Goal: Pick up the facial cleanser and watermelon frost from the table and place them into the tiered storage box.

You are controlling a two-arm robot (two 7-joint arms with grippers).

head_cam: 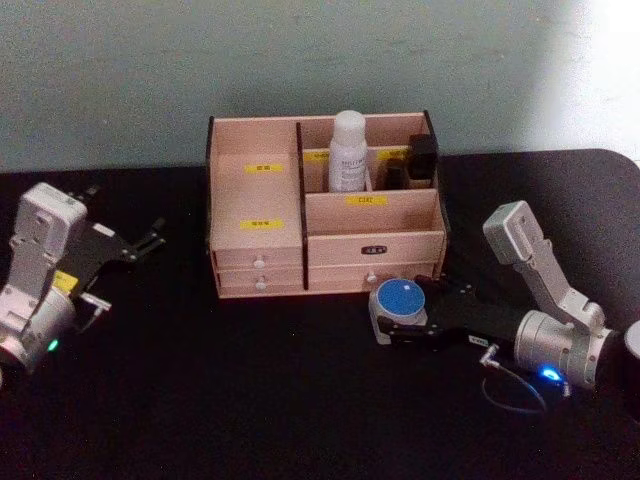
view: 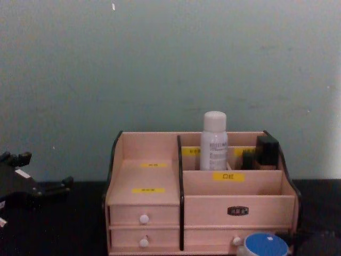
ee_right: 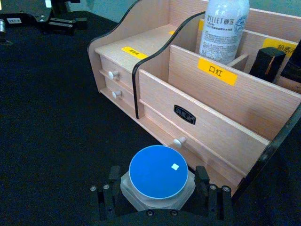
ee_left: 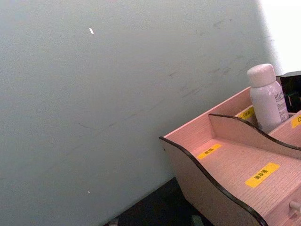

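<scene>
1. Short frosted jar with a round blue lid, the watermelon frost (ee_right: pixel 159 172), sits on the black tabletop (head_cam: pixel 250 400) just before the lower drawers of the tiered storage box (head_cam: pixel 260 215), a light wooden stepped organiser.
2. Right gripper (ee_right: pixel 157 187) has its fingers (ee_right: pixel 113 181) open on either side of the jar.
3. Tall white bottle, the facial cleanser (head_cam: pixel 348 150), stands upright in a rear compartment.
4. Left gripper (head_cam: pixel 152 238) hangs near the tabletop's left edge, fingers apart and empty.

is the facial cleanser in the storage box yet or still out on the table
In, and upright: the facial cleanser stands in a rear compartment of the tiered storage box, its lower part hidden behind the divider.
</scene>
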